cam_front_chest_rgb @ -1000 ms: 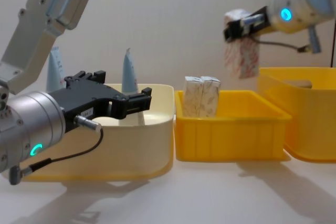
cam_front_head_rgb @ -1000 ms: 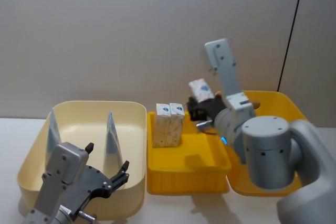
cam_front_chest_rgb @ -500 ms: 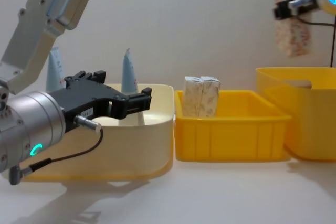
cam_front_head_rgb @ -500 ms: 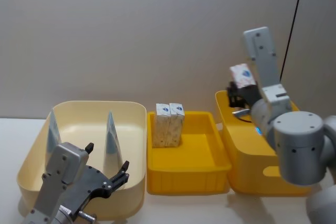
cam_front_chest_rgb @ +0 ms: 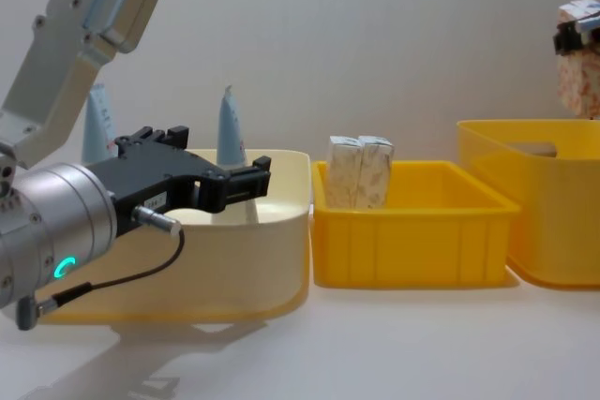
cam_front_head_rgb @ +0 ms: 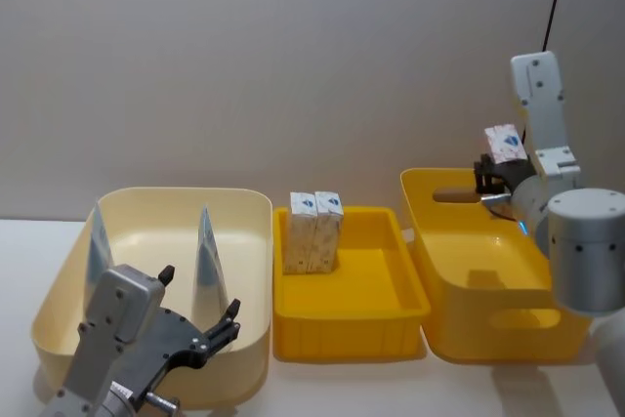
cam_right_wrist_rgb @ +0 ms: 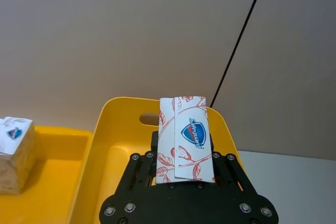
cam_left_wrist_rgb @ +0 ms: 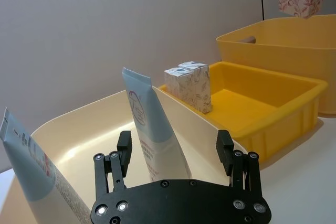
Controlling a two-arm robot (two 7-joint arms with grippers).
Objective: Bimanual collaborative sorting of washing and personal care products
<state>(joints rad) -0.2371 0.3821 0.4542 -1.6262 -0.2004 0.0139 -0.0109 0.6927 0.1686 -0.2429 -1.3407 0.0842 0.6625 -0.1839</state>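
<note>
Cream tub [cam_front_head_rgb: 166, 191] on my left, the biggest item on the table. Deep yellow tub [cam_front_head_rgb: 488, 280] on the right. Shallow yellow tray [cam_front_head_rgb: 356, 290] between them, close beside both.

Left gripper [cam_left_wrist_rgb: 174, 141]: low at the near side of the cream tub, fingers spread wide, nothing between them. From its wrist camera I see the nearer tube standing beyond the gap, apart from both fingers.

Right gripper [cam_right_wrist_rgb: 184, 156]: raised over the far part of the deep tub, closed on a carton [cam_front_head_rgb: 505, 143]. The carton is upright, its printed face toward the wrist camera. In the chest view it hangs clear above the rim.

Two tubes in the cream tub, both standing crimped end up: one [cam_front_head_rgb: 98, 246] by the left wall, one [cam_front_head_rgb: 208, 261] nearer the tray side, well apart.

Two cartons [cam_front_head_rgb: 303, 231] [cam_front_head_rgb: 327, 229] upright in the tray's far left corner, touching side by side.
</note>
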